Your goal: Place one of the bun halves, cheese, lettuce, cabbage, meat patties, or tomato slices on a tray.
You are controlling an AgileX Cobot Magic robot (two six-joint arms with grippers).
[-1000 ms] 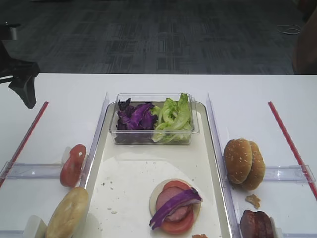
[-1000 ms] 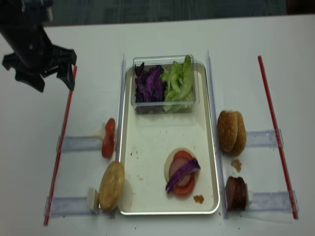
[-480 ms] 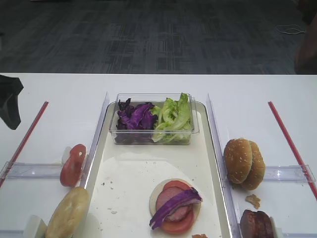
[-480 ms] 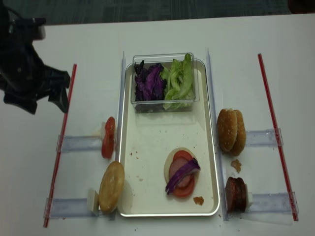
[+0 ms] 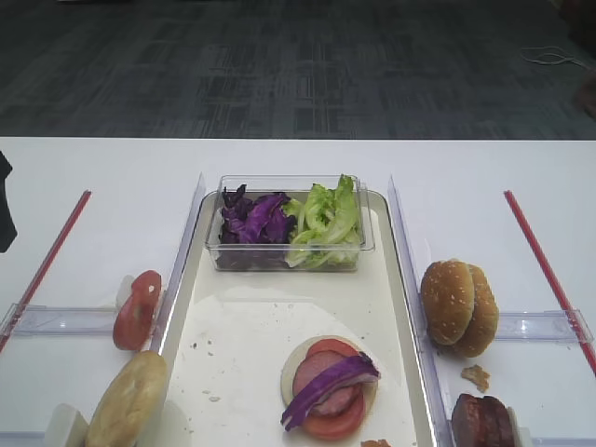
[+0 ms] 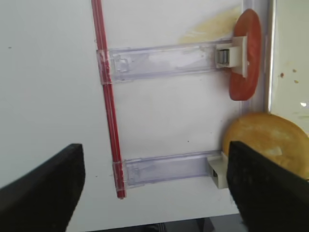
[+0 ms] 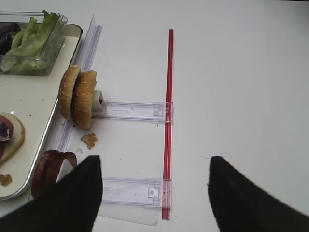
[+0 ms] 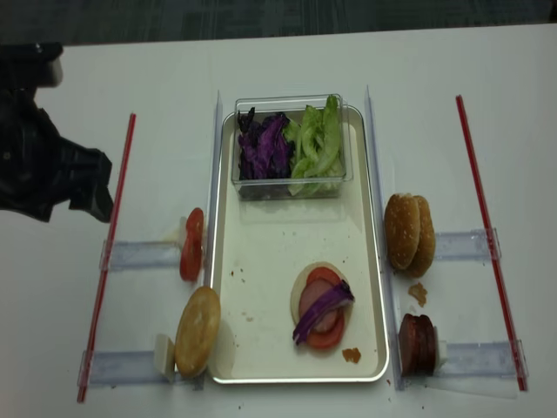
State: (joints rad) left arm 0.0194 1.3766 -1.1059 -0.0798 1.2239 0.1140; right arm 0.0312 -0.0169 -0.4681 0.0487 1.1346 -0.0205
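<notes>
- My left gripper [image 6: 153,186] hangs spread wide, holding nothing, over the table beside the tomato slices [image 6: 245,55].
- My right gripper [image 7: 155,191] also gapes empty.
- Cabbage [image 8: 323,310] tops the tray [image 8: 261,252] stack.

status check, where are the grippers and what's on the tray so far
Left gripper open, empty, left of the tray. Right gripper open, empty. Cabbage tops the stack on tray. Nothing in the way.
</notes>
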